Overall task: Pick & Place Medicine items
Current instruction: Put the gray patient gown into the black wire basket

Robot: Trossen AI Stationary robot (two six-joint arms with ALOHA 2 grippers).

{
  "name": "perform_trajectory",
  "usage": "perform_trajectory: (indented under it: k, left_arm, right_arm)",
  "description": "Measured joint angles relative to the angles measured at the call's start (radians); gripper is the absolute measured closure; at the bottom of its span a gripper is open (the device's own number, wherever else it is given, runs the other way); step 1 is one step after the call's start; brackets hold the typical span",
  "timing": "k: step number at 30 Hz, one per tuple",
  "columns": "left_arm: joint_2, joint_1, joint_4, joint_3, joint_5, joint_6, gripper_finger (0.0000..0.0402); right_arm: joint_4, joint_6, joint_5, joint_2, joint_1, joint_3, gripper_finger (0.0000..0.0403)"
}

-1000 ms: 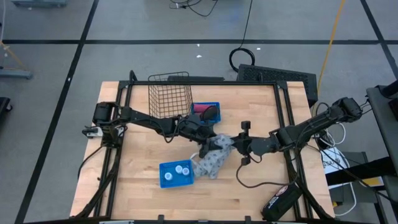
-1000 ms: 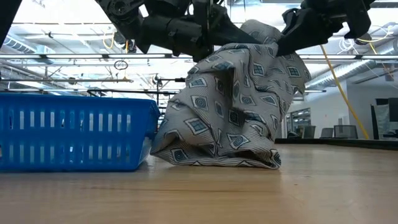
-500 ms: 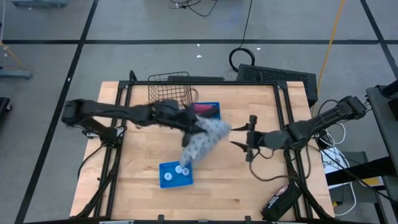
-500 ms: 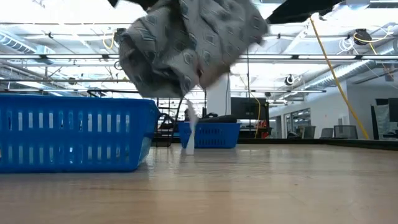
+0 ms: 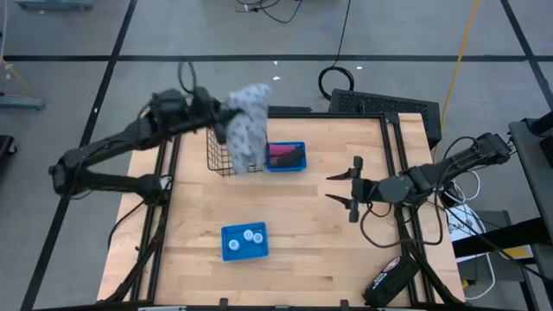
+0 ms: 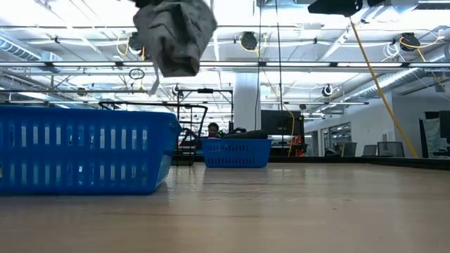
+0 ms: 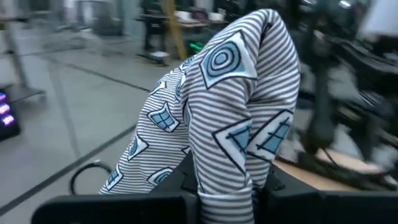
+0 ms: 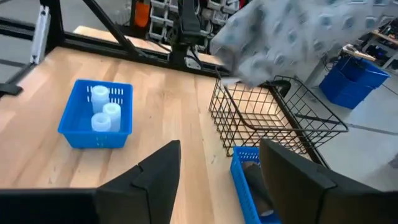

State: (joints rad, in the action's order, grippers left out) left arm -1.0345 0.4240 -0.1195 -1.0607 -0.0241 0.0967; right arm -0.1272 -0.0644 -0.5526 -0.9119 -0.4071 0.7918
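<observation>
From above, the left gripper (image 5: 226,119) is up high over the wire basket (image 5: 233,142). Its jaws are clenched on a grey cloth (image 5: 246,121) that hangs down over the basket. Just beside the basket sits a blue tray (image 5: 295,166) with a pink block (image 5: 280,152) in it. Nearer the front of the table (image 5: 311,250) is another blue tray (image 5: 232,251). The three white bottles (image 5: 251,235) stand inside that front tray. The right gripper (image 5: 344,187) waits over the right side of the table, well apart from both trays. Its jaws are spread wide and hold nothing.

From table height, the cloth (image 6: 172,31) hangs in the air near the top. The front tray (image 6: 84,149) is close by and looks big. The other tray (image 6: 236,152) is far back and looks small. The bottles are hidden behind the front tray's wall.

The left wrist camera shows the cloth (image 7: 230,118) very near. It has thin stripes with blue squares and circles. The dark fingers (image 7: 186,180) pinch it at the bottom.

The right wrist camera shows its own two dark fingers (image 8: 158,171) apart, with bare wood between them. Beyond them the bottles (image 8: 102,111) sit in the front tray (image 8: 71,127). The cloth (image 8: 292,40) hangs above the basket (image 8: 273,115).
</observation>
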Motion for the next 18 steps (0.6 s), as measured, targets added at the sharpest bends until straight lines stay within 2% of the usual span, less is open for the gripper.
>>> perform_trajectory:
  k: [6,9,14,18]
  left_arm:
    - [0.016,0.293,0.106,0.094,-0.098,0.175,0.0348]
    - [-0.017,0.387,0.168,0.166,-0.130,0.286,0.0348]
    - [-0.098,0.452,0.318,0.304,-0.254,0.424,0.0348]
    - [-0.174,0.451,0.383,0.370,-0.257,0.455,0.0348]
  right_arm:
    - [-0.012,-0.001,0.003,-0.034,0.014,0.000,0.0202]
    - [-0.015,-0.001,0.003,-0.055,0.015,0.000,0.0202]
    - [-0.014,-0.002,0.003,-0.085,0.015,0.000,0.0203]
    - [-0.013,-0.007,0.003,-0.096,0.015,0.000,0.0204]
